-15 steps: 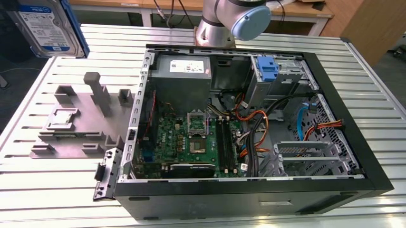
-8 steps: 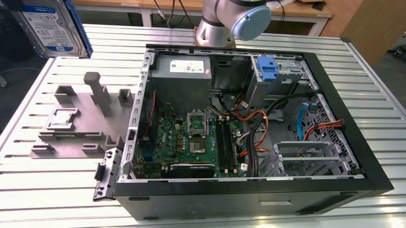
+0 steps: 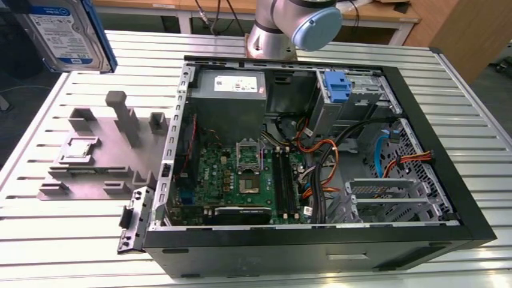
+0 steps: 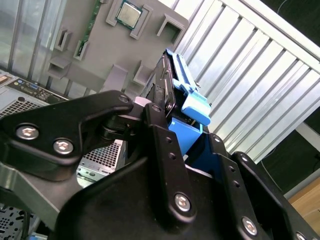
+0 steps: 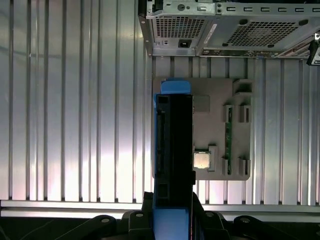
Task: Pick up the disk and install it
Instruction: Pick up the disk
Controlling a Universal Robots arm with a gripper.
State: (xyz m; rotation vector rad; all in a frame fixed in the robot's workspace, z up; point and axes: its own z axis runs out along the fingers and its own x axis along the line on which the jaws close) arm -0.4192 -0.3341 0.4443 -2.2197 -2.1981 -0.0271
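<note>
Disk over fixture block, computer case to the exterior view's right.

1 disk, 1 PC case, 1 jig.

1. The disk carries a white-and-blue label with lines of dark print in the exterior view; none of it can be read.
2. The grey power supply inside the computer case bears a white sticker; its print is too small to make out.
3. A small pale tag at the motherboard edge may be a printed label; nothing on it is legible.
</note>
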